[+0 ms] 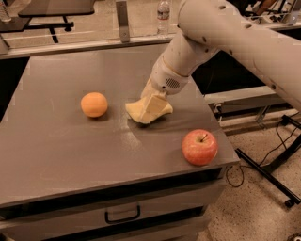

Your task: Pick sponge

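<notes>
The sponge (139, 113), a pale yellow flat foam piece with wavy edges, is at the middle of the grey table (70, 155). My gripper (153, 102) comes down on it from the upper right on the white arm. Its pale yellow fingers (155, 100) are closed on the sponge's right part. The sponge is tilted, its right side raised off the table, with a shadow under it. The inner sides of the fingers are hidden by the sponge and the wrist.
An orange (94, 104) lies left of the sponge. A red apple (200, 147) sits near the table's front right corner. A water bottle (163, 12) stands behind the table. A drawer handle (122, 216) is below the front edge. Cables and a stand leg lie on the floor at right.
</notes>
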Robot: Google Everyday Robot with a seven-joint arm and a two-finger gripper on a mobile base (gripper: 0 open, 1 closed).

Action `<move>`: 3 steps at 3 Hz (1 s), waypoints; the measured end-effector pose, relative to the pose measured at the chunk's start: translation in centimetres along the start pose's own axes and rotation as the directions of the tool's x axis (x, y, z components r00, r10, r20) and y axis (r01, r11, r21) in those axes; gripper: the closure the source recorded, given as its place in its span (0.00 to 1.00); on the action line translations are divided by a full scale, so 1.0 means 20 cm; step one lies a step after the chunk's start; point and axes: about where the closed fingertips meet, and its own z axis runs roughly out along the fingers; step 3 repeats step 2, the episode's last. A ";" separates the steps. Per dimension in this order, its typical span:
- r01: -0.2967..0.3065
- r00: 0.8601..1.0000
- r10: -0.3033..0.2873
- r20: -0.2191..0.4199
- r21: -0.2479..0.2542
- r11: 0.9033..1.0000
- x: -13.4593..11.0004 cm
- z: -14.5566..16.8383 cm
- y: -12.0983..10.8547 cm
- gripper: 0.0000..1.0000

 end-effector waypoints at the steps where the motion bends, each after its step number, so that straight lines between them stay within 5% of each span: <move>1: 0.032 0.999 -0.033 0.042 0.030 0.999 -0.08 -0.17 -0.05 1.00; 3: 0.039 0.998 -0.041 0.055 0.046 0.998 -0.11 -0.21 -0.08 1.00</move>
